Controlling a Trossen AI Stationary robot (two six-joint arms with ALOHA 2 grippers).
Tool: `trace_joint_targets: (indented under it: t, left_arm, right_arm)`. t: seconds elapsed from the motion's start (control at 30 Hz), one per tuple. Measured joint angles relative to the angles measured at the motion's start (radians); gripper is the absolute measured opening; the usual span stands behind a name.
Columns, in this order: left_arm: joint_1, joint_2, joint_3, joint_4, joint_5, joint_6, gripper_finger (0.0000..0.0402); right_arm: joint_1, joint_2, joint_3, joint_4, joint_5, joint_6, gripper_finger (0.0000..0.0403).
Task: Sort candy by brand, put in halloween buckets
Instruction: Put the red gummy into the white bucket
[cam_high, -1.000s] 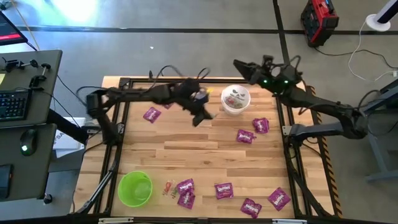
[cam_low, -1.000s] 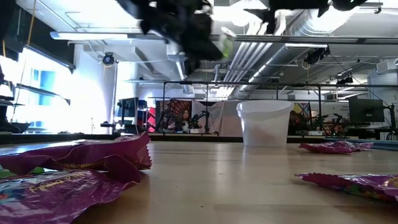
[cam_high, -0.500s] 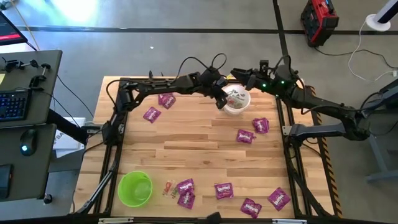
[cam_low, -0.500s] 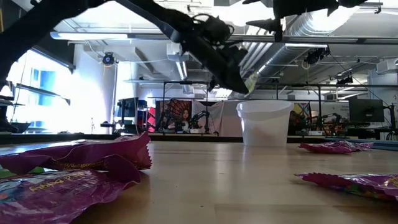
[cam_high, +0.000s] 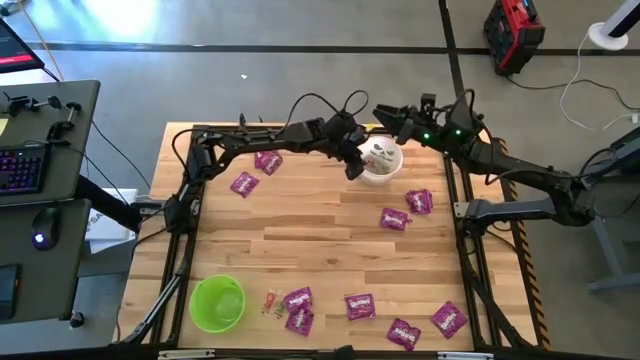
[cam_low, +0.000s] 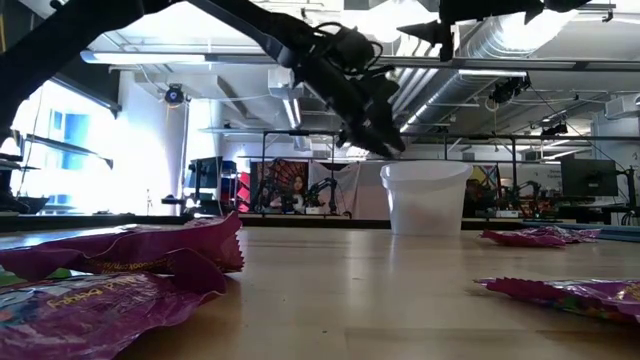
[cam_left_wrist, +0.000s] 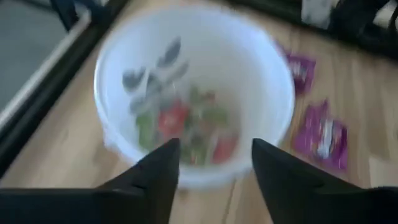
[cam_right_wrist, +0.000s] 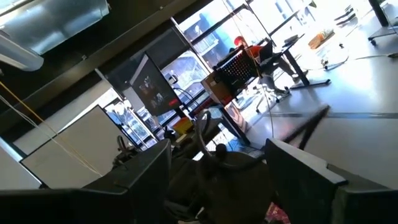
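The white bucket (cam_high: 380, 162) stands at the table's far right of centre and holds small red and green sweets (cam_left_wrist: 186, 127). My left gripper (cam_left_wrist: 214, 163) hangs open just above the bucket's left rim (cam_high: 356, 166), with nothing between its fingers. The lime green bucket (cam_high: 217, 302) stands at the near left. Purple candy packets lie flat on the table at the far left (cam_high: 244, 184), at the right (cam_high: 394, 218) and along the near edge (cam_high: 360, 306). My right gripper (cam_high: 386, 113) is open, raised over the far right corner, and points level into the room.
A few small wrapped sweets (cam_high: 270, 300) lie between the green bucket and a purple packet (cam_high: 298, 298). The black frame rail (cam_high: 465, 230) runs along the table's right side. Bare wood (cam_high: 300, 235) fills the middle.
My left gripper has swung toward the table's far edge and down to the white bucket, carrying a small greenish sweet. It has then opened over the bucket, and the sweet is gone from its fingers.
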Motion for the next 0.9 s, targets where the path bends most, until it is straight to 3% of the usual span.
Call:
trace_joint_targets:
  t: [0.13,0.2,0.27,0.37,0.53,0.63,0.7,0.8,0.9]
  left_arm:
    - [0.0,-0.032,0.053,-0.271,0.095,0.021,0.0229]
    - [-0.01,-0.077,0.043,-0.367,0.171,0.015,0.0234]
    - [-0.034,-0.137,0.006,-0.433,0.178,-0.011,0.0232]
    - [-0.097,-0.269,-0.133,-0.379,0.13,-0.09,0.0226]
    - [-0.28,-0.543,-0.484,-0.095,-0.033,-0.311,0.0216]
    - [-0.403,-0.635,-0.617,-0.087,-0.1,-0.448,0.0212]
    - [-0.465,-0.655,-0.634,-0.176,-0.067,-0.535,0.0209]
    - [-0.509,-0.629,-0.593,-0.401,0.084,-0.578,0.0204]
    - [-0.528,-0.573,-0.528,-0.559,0.08,-0.503,0.0197]
  right_arm:
    - [0.0,0.0,0.0,0.012,0.0,-0.001,0.0254]
    - [0.0,0.0,0.0,0.01,0.0,-0.003,0.0254]
    - [0.0,0.0,0.0,0.006,0.0,-0.006,0.0254]
    - [0.0,0.0,0.0,-0.016,-0.002,-0.036,0.0254]
    - [0.0,0.0,0.0,-0.043,-0.049,-0.048,0.0254]
    - [0.0,0.0,0.0,-0.045,-0.121,-0.04,0.0254]
    - [0.003,0.0,-0.001,-0.045,-0.189,-0.012,0.0254]
    - [0.033,0.0,0.0,-0.048,-0.254,0.055,0.0254]
    - [0.111,0.0,0.0,-0.05,-0.27,0.097,0.0254]
